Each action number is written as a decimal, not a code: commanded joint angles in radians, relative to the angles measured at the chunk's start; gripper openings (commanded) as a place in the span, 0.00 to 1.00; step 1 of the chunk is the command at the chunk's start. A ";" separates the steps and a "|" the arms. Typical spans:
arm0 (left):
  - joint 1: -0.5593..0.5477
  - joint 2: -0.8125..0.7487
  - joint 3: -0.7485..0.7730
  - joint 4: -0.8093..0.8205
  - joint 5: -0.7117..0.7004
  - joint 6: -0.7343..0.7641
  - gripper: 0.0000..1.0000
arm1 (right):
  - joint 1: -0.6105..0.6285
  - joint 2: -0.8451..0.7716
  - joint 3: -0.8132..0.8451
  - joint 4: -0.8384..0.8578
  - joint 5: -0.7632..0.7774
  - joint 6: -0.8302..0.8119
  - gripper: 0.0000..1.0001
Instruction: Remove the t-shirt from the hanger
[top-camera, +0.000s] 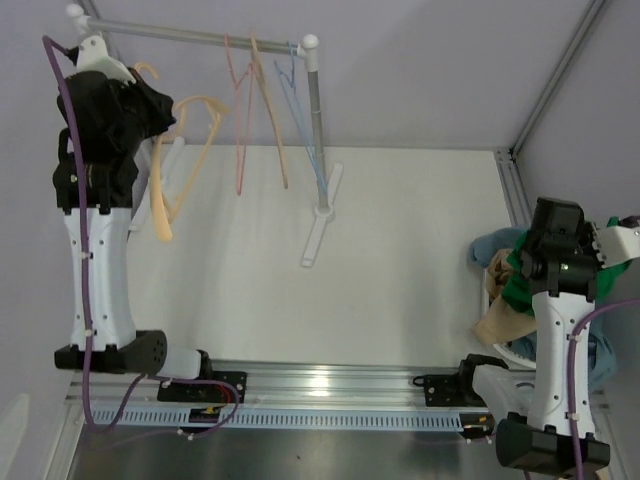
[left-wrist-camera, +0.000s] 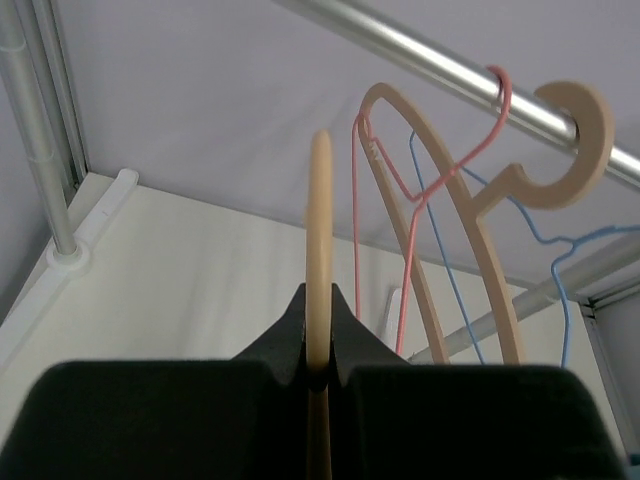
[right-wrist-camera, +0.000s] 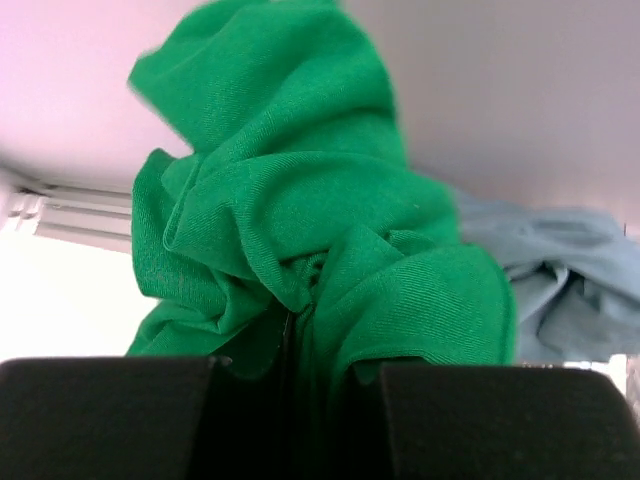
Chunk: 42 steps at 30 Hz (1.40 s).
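My right gripper (top-camera: 526, 264) is shut on a bunched green t-shirt (top-camera: 521, 287), holding it over a clothes pile at the table's right edge. In the right wrist view the shirt (right-wrist-camera: 300, 190) fills the space around the closed gripper (right-wrist-camera: 300, 335). My left gripper (top-camera: 166, 112) is raised at the far left by the rack and is shut on a bare tan wooden hanger (top-camera: 187, 150). In the left wrist view that hanger (left-wrist-camera: 319, 230) stands edge-on between the closed fingers of the gripper (left-wrist-camera: 319, 312).
A metal clothes rail (top-camera: 200, 36) on a white-footed stand (top-camera: 318, 215) carries a pink wire hanger (top-camera: 240, 120), a second tan hanger (top-camera: 272, 115) and a blue wire hanger (top-camera: 300, 110). Light blue cloth (top-camera: 494, 245) and tan cloth (top-camera: 500, 322) lie in the right pile.
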 joint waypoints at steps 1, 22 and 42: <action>0.058 0.095 0.207 -0.044 0.091 -0.028 0.01 | -0.078 0.003 -0.119 0.116 -0.087 0.093 0.00; 0.072 0.279 0.221 0.158 0.076 -0.011 0.08 | -0.385 0.041 -0.460 0.376 -0.463 0.140 0.46; -0.063 0.389 0.215 0.498 0.168 0.179 0.01 | -0.229 -0.049 -0.176 0.404 -0.323 -0.064 0.98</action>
